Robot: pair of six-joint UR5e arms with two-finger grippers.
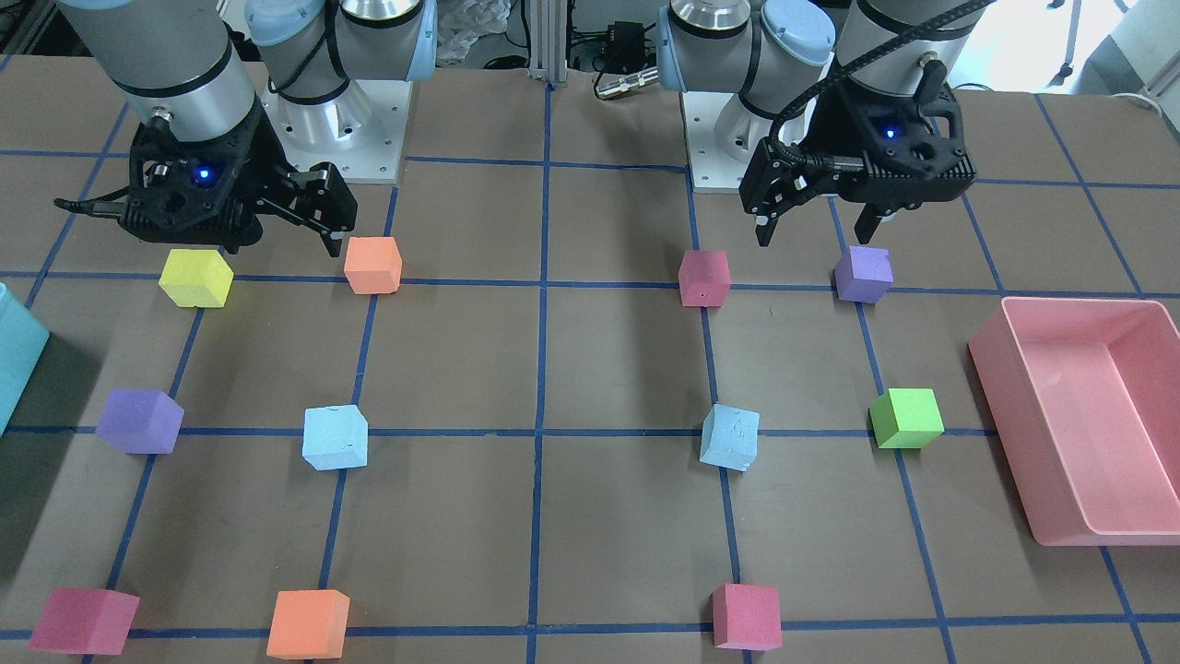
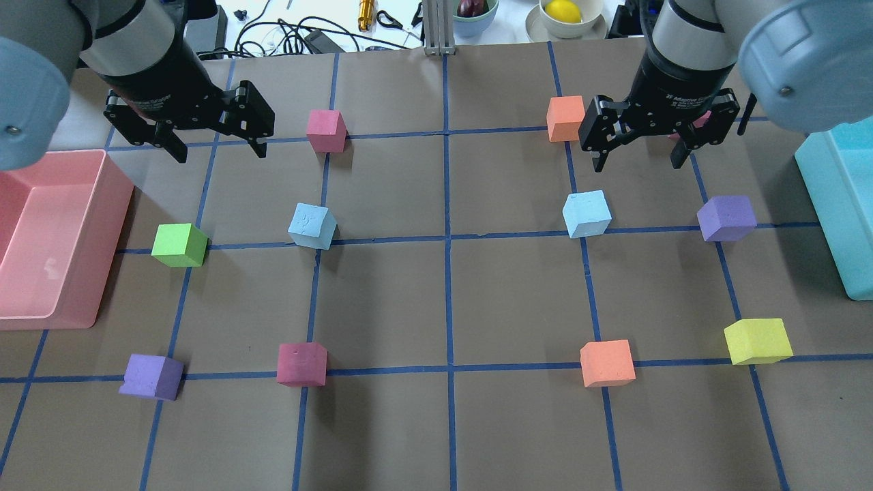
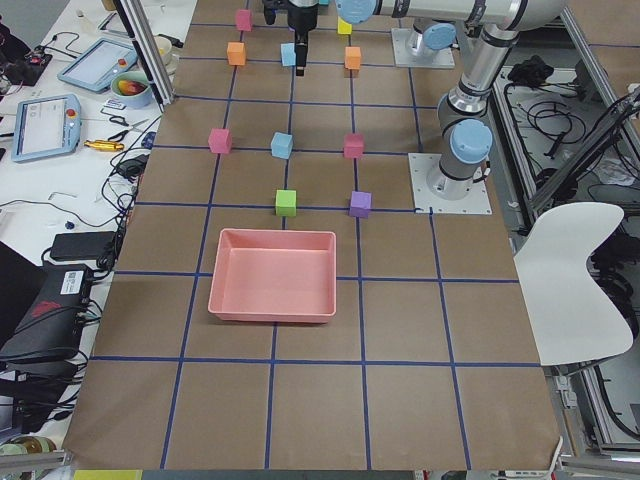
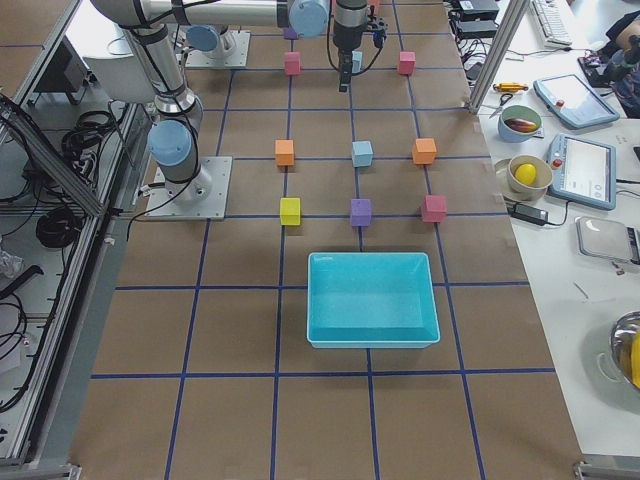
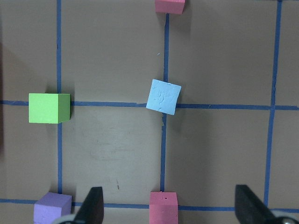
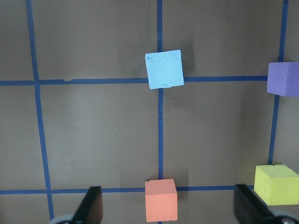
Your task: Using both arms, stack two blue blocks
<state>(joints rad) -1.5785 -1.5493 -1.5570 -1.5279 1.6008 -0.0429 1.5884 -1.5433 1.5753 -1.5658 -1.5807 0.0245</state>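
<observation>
White print on the black collar of the right hand (image 2: 636, 164) reads "2F Adaptive"; the rest is cut off. The matching print on the left hand (image 2: 219, 153) is too dark to read.

Both black two-finger hands point straight down from upright silver-grey wrists. Each shows a blue light in the front-facing view. Their fingers are spread wide, with nothing between them, and they hang clear above the counter (image 2: 382, 423).

In the left wrist view, the left-side pale blue dented foam cube (image 5: 163, 96) lies ahead of the spread fingertips (image 5: 93, 205), turned slightly off the blue tape lines. A magenta foam cube (image 5: 163, 207) sits between the fingers at the lower edge. In the right wrist view, the right-side pale blue dented foam cube (image 6: 164, 68) likewise lies ahead on a tape crossing, above an orange foam cube (image 6: 161, 199).

In the overhead view the two blue cubes rest apart on the counter, one in each half, neither stacked. Beyond them stand a lime-green foam cube (image 2: 179, 245) beside a pink plastic tray (image 2: 116, 198) on the left, and a purple foam cube (image 2: 727, 218) near a teal plastic bin (image 2: 829, 204) on the right.
</observation>
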